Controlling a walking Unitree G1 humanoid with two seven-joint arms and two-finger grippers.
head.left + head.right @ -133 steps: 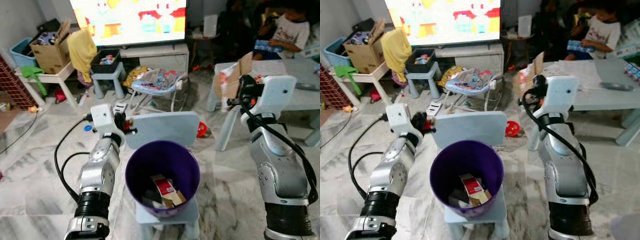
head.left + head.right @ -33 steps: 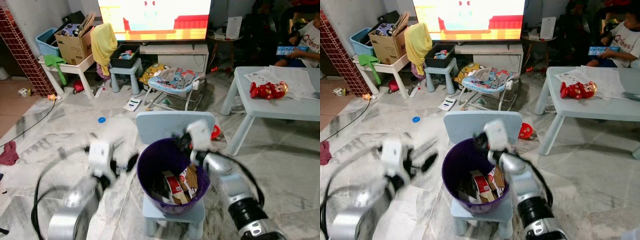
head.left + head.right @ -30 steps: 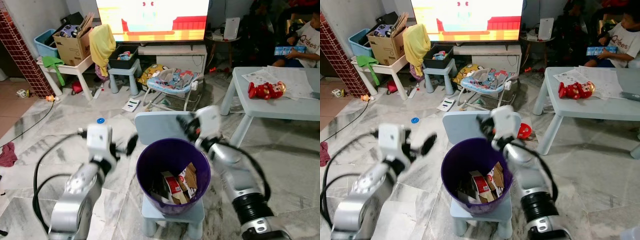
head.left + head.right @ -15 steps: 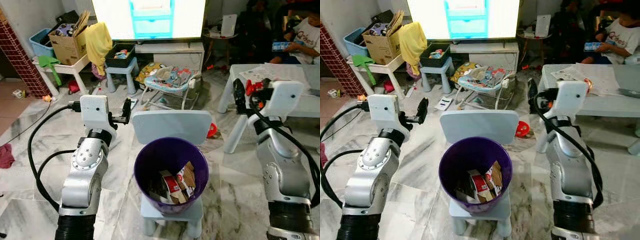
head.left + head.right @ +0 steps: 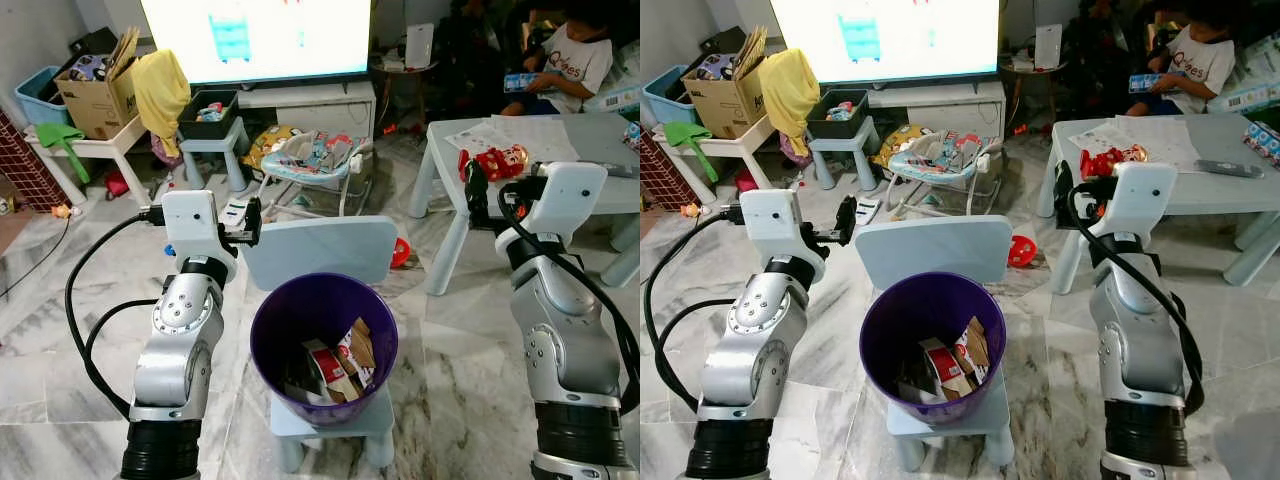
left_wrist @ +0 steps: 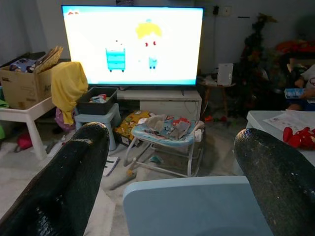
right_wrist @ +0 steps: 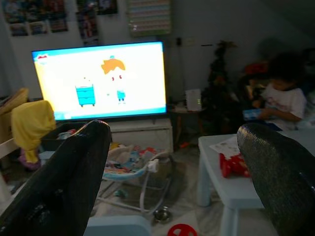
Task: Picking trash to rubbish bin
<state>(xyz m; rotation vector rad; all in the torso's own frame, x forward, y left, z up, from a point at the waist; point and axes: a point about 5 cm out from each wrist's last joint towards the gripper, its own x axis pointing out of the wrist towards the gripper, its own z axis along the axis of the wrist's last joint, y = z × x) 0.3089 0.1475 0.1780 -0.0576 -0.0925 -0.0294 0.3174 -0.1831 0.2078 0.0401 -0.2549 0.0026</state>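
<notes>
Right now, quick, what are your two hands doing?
Left gripper: open, holding nothing, raised beside the bin.
Right gripper: open, holding nothing, raised on the bin's other side.

Purple bin [image 5: 322, 330]; pale blue chair [image 5: 320, 250]; marbled grey floor [image 5: 60, 330].

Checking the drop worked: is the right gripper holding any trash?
No, the right gripper is open, nothing between its fingers.

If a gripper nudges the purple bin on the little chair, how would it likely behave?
The purple bin probably tips or slides easily: it sits raised on the small blue chair and widens toward its rim. It looks light, holding only cardboard scraps low inside. The chair's backrest would likely stop it going backward, not sideways.
</notes>
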